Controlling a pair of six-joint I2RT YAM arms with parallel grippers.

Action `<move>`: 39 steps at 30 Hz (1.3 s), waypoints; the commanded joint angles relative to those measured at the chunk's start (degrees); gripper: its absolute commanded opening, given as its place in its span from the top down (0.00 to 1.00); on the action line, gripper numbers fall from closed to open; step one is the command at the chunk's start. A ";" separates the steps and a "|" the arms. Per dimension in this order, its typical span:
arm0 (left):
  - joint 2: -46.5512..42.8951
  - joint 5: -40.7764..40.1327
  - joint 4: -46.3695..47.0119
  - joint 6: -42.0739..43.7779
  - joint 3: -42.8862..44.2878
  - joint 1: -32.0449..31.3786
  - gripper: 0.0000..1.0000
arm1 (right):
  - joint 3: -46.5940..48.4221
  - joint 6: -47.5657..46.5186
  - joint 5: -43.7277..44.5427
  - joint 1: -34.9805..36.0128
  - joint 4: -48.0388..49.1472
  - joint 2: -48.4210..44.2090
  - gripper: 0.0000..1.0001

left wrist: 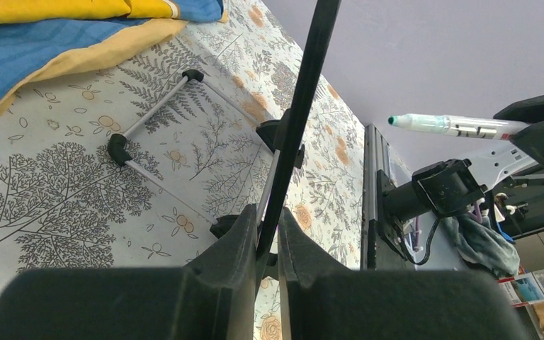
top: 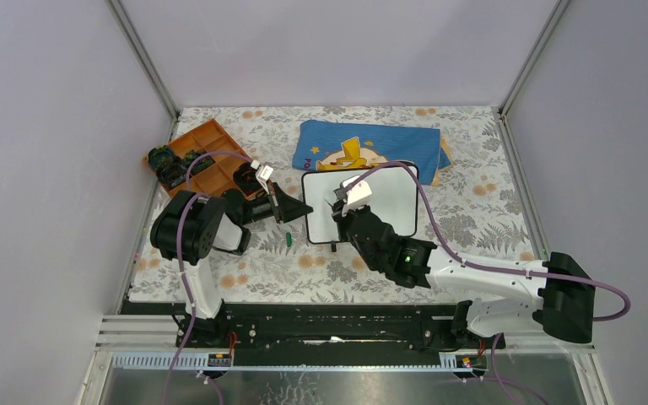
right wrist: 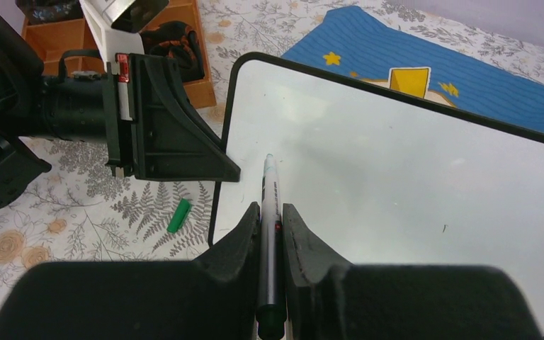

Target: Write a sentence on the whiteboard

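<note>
The right gripper [right wrist: 270,212] is pinching a marker [right wrist: 269,180], aiming its tip at the whiteboard [right wrist: 397,177] near its left edge, ready for writing; the left gripper [left wrist: 268,219] is clamping that edge, likely steadying the blank whiteboard, with the blue cloth [top: 388,139] lying just behind it

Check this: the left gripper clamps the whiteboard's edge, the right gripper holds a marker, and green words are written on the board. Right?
Only the words are wrong: the whiteboard is blank, as the right wrist view shows. Both grips are as you say.
</note>
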 commanded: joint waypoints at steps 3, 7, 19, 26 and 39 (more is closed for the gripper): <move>-0.93 -0.79 0.95 1.71 -1.08 -0.22 0.85 | 3.58 -0.80 0.92 0.35 6.38 1.27 1.00; -0.91 -0.79 0.86 1.80 -1.05 -0.20 0.86 | 4.55 -0.45 1.18 0.30 6.26 2.90 1.00; -1.06 -0.88 0.86 1.93 -1.16 -0.22 0.88 | 6.34 1.77 4.01 -0.03 7.24 6.66 1.00; -0.88 -0.98 1.39 1.43 -1.16 -0.21 0.89 | 6.61 5.10 3.04 -1.72 7.03 7.11 1.00; -0.80 -1.00 1.22 1.53 -1.08 -0.22 0.92 | 6.27 6.93 2.21 -3.78 6.82 7.88 1.00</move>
